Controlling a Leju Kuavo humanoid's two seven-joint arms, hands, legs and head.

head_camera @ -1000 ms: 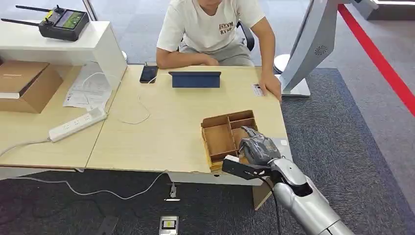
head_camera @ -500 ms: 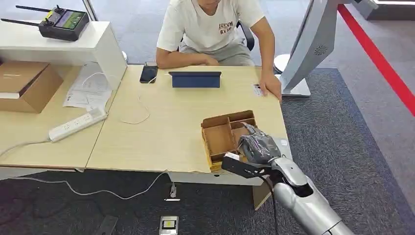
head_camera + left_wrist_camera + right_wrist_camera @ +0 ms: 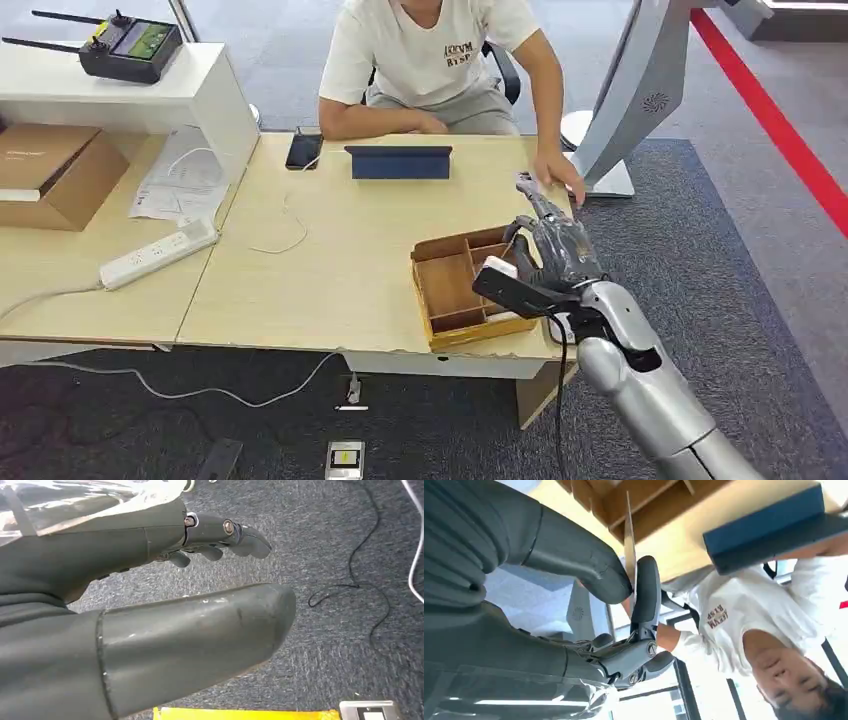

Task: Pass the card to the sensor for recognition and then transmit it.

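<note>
My right hand [image 3: 553, 250] is raised above the far right corner of the brown compartmented cardboard tray [image 3: 449, 283], which sits on the light wooden surface [image 3: 330, 260] near its front right edge. In the right wrist view, the thumb and one dark finger [image 3: 645, 592] of this hand pinch a thin pale card [image 3: 629, 535] held edge-on, so its face cannot be read. The remaining fingers are partly curled behind the card.

A person in a white T-shirt [image 3: 430, 50] sits at the far side of the surface. One hand of the person [image 3: 560, 172] rests on the far right corner, just beyond my raised fingers. A dark blue tablet stand [image 3: 399, 161] is upright in front of the person, with a black phone [image 3: 303, 150] beside it.

My left hand [image 3: 150, 605] hangs over grey carpet [image 3: 350, 630]. Its fingers [image 3: 240, 532] are extended and apart from the thumb, with nothing between them.
</note>
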